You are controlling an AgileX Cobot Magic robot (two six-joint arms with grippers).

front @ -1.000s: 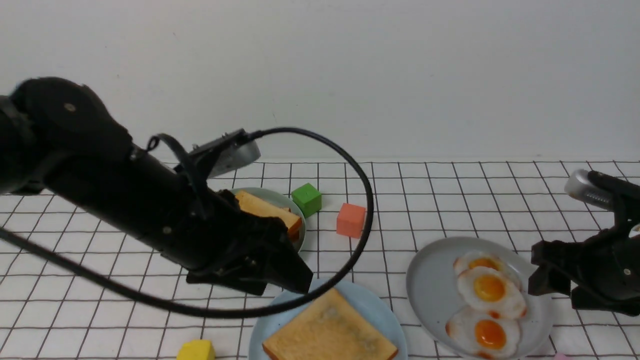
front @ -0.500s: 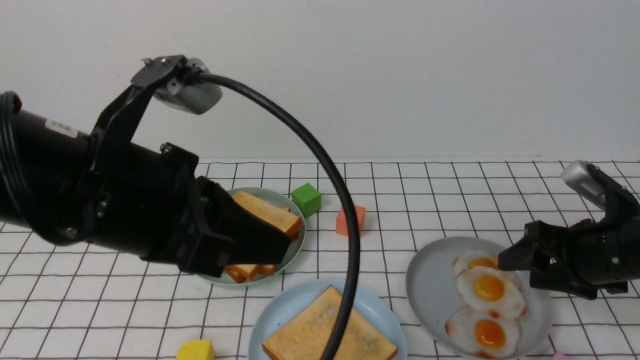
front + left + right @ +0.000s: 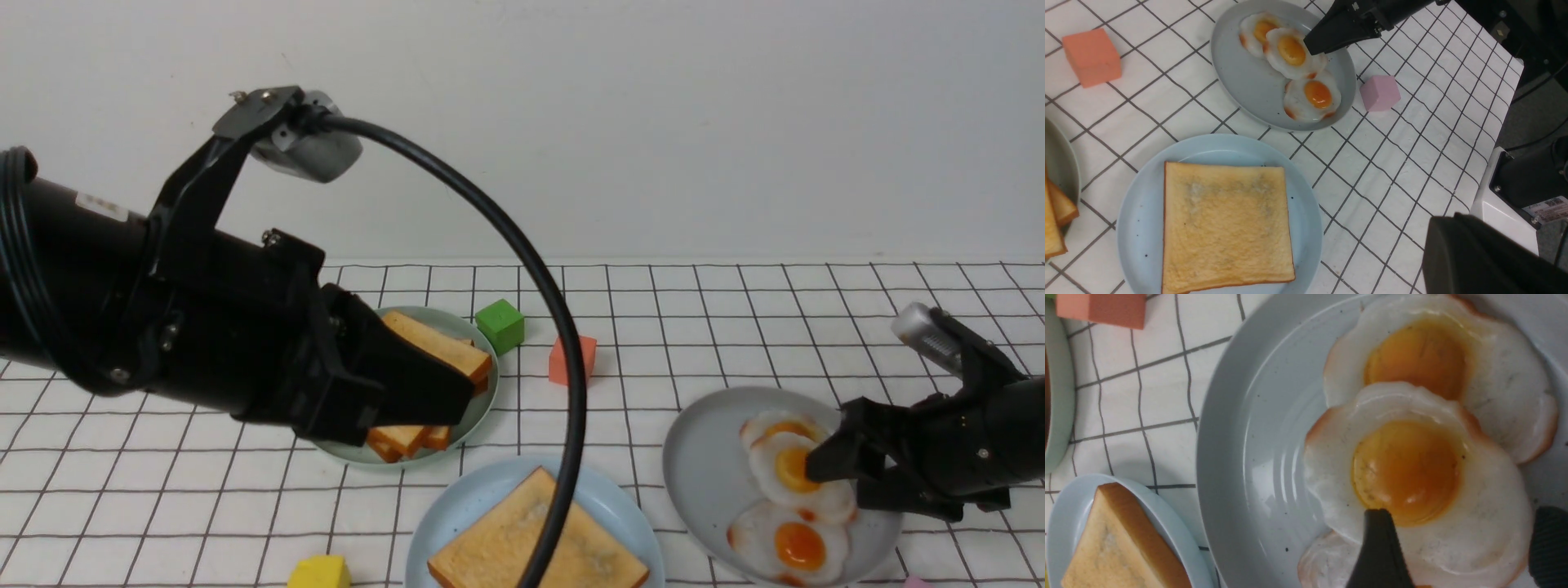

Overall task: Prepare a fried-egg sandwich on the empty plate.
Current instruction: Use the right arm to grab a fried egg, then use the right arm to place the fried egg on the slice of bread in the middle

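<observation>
While the table (image 3: 735, 327) carries three plates, we judge the work to be at its second step. The light blue plate (image 3: 624, 514), nearest us in the middle, holds one toast slice (image 3: 490, 547) lying flat, with no egg on it and no second slice. To its right the grey plate (image 3: 702, 465) bears three overlapping fried eggs, and the middle egg (image 3: 1408, 469) is the one in hand. Our right pincer (image 3: 1461, 526) hangs low over it, jaws spread wide and holding nothing. One finger sits at the yolk's edge and the other at the white's outer rim, so the egg lies between them. Next, we reckon, it must sink, close on the thin white without dragging its neighbours, and carry it left onto the toast. The left pincer (image 3: 424, 392) hovers before the toast stack (image 3: 433, 347) on the pale green plate (image 3: 482, 343). It is shut.
</observation>
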